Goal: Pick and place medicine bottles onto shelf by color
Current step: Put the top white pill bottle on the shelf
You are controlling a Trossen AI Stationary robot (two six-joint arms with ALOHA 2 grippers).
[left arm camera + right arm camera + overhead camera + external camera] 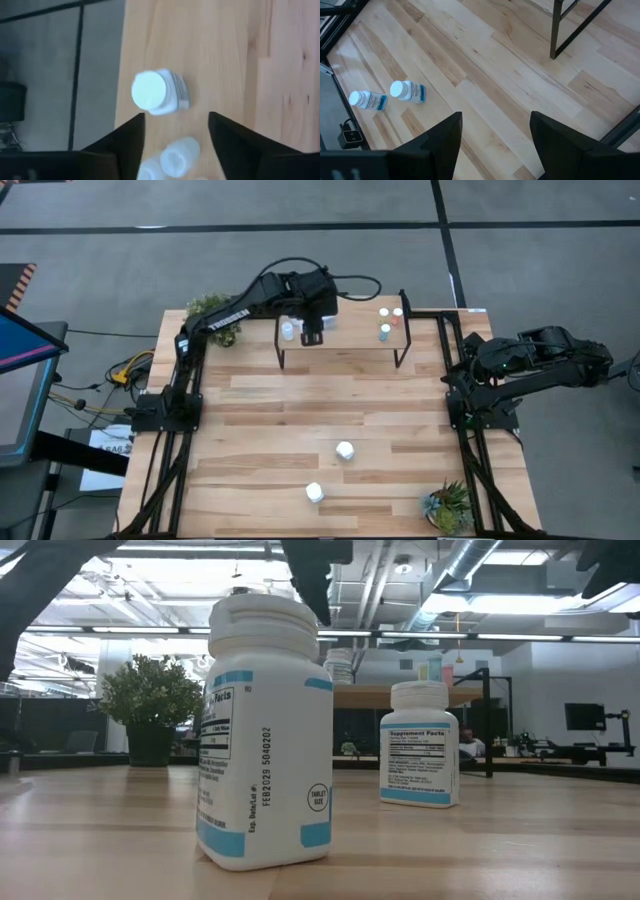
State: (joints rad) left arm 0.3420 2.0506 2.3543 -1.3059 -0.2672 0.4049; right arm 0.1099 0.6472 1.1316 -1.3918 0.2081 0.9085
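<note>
The left hand (312, 336), fingers apart and empty, hangs over the shelf (345, 335) beside white bottles (159, 92), likely just placed together.

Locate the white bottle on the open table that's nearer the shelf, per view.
High view: white bottle, right of the tabletop's centre.
Low view: the farther of the two bottles, right of centre.
Left wrist view: not in it.
Right wrist view: the bottle closer to the shelf leg.
Shared landmark: the shelf.

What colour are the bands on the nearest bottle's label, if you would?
Light blue bands on the nearest bottle, clearest in the low view.
</note>
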